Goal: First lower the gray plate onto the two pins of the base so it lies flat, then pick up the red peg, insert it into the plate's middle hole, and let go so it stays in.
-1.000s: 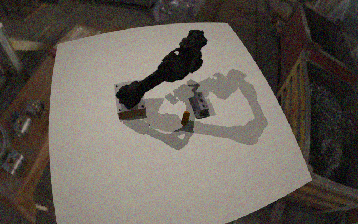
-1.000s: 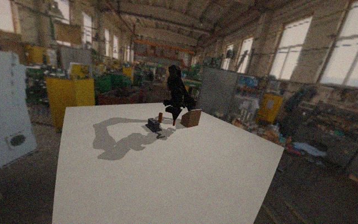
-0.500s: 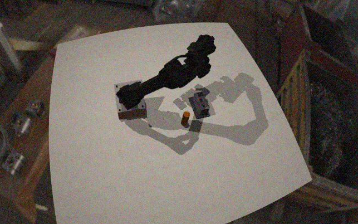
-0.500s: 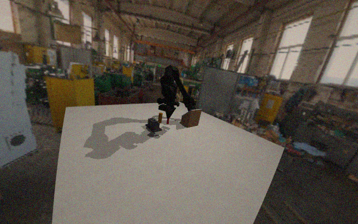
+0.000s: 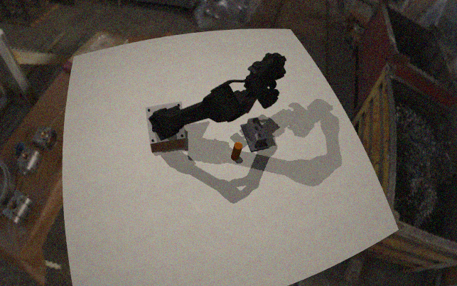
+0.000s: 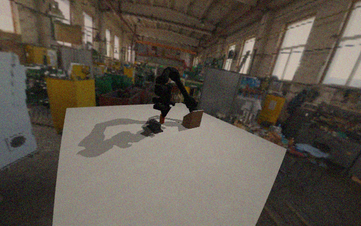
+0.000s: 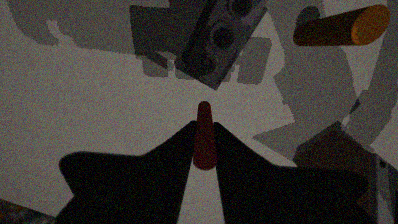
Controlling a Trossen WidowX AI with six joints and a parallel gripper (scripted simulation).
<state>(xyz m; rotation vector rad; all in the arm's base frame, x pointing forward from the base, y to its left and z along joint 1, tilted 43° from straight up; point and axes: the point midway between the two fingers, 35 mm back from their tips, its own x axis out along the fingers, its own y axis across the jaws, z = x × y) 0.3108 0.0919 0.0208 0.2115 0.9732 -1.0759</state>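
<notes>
My gripper [image 6: 163, 113] [image 7: 204, 126] is shut on the red peg [image 7: 204, 145], whose narrow far end points ahead between the fingertips in the wrist view. In the top view the fingertips and peg cannot be made out. The gray plate [image 5: 259, 130] [image 7: 213, 51] lies on the dark base [image 5: 248, 135], in the arm's shadow. Its row of round holes shows in the wrist view, ahead of the peg tip and slightly right. The peg is apart from the plate. The pins cannot be made out clearly.
An orange cylinder [image 5: 237, 151] [image 7: 325, 31] stands beside the base, on the side toward the arm's mount. The brown-sided mounting block [image 5: 169, 145] [image 6: 193, 119] is farther left in the top view. The arm's shadows cross the white table top [image 5: 187, 231] [image 6: 162, 174].
</notes>
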